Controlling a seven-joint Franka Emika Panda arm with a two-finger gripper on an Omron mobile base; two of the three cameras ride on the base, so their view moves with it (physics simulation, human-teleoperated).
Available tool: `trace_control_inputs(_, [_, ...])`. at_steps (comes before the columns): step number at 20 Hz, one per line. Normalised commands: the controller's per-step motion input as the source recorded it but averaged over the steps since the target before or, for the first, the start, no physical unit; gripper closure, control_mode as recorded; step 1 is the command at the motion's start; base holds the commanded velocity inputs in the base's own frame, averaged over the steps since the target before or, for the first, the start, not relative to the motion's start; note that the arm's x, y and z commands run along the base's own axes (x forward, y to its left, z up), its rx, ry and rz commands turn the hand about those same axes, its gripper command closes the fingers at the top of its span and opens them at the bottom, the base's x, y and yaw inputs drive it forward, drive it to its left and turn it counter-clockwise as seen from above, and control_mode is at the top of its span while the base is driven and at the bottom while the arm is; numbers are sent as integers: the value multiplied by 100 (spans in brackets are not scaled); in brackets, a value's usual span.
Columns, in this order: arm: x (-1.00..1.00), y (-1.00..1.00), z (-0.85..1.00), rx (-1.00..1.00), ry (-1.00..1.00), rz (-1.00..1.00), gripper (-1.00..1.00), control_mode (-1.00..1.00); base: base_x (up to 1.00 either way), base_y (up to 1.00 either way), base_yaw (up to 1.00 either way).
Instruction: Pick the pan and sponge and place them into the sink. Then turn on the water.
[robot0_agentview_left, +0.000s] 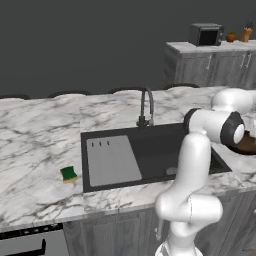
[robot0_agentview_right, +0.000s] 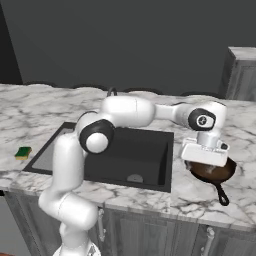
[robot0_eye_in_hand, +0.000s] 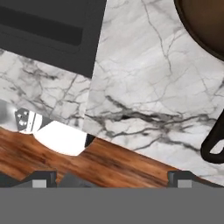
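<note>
In the left base view, the sponge (robot0_agentview_left: 69, 174) is lying on the marble tabletop (robot0_agentview_left: 35, 145) just left of the black sink (robot0_agentview_left: 150, 155); in the right base view, the tool (robot0_agentview_right: 204, 159) is hanging right above the pan (robot0_agentview_right: 215, 172), which is sitting on the tabletop right of the sink. In the hand view, the tool's tips are standing wide apart, holding nothing; the pan's dark rim and handle are showing at the right edge.

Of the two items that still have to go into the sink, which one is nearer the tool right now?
The pan, on the counter right of the sink, directly beneath the tool. The sponge lies across the basin, on the far left counter.
</note>
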Motion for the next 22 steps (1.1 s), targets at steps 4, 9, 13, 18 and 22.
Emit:
trace_control_inputs(4, [9,-31,-7,5,0,9,-100,-100,0,0,0])
trace_control_inputs(9, [8,-28,-13,4,0,9,-100,-100,0,0,0])
trace_control_inputs(13, [1,-24,-26,2,-6,9,-100,-100,0,0,0])
trace_control_inputs(18, [0,-22,-29,1,-13,10,-100,-100,0,0,0])
trace_control_inputs(22, [4,-20,-27,0,-14,7,-100,-100,0,0,0])
